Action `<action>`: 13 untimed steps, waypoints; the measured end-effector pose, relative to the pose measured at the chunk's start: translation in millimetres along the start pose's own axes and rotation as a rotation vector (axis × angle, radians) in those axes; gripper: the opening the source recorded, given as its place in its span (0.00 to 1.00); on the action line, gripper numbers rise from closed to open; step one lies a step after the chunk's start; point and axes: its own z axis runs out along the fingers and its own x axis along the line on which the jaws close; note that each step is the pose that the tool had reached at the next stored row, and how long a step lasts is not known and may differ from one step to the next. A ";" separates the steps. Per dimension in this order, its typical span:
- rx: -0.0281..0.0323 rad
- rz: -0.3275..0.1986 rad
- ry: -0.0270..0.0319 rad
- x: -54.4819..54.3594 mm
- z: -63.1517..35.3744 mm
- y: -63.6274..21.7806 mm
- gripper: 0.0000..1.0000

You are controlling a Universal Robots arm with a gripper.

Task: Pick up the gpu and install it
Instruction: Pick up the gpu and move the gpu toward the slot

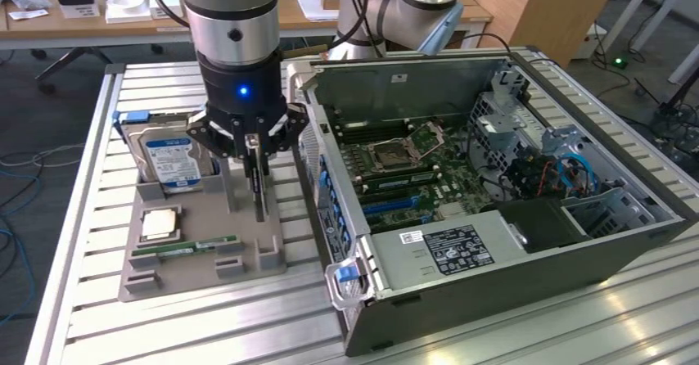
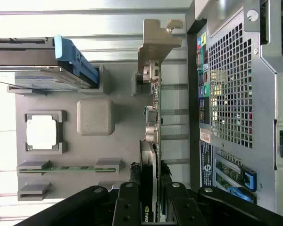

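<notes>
One gripper (image 1: 254, 154) hangs over the one grey tray (image 1: 186, 279). Its two fingers (image 2: 129, 202) are clamped on the single gpu (image 1: 260, 191), which stands on edge (silver bracket (image 2: 156, 44) at the end away from the fingers). The card seems to sit low at the tray, though contact is hard to judge. In the exterior view, counting from the gripper:

- one hard drive (image 1: 169, 162) at 9 o'clock
- one CPU (image 1: 160, 223) and one RAM stick (image 1: 188, 249) at 7 o'clock
- one open computer case (image 1: 492, 299) at 3 o'clock

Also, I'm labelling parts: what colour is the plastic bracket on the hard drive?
That plastic bracket is blue, clearest in the wrist view.
</notes>
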 end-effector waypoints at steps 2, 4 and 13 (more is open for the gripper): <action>0.0001 0.000 0.0000 0.0 0.0 0.0 0.26; 0.0000 0.000 0.0000 0.0 0.0 0.0 0.26; 0.0003 0.000 0.0002 0.0 -1.5 0.0 0.26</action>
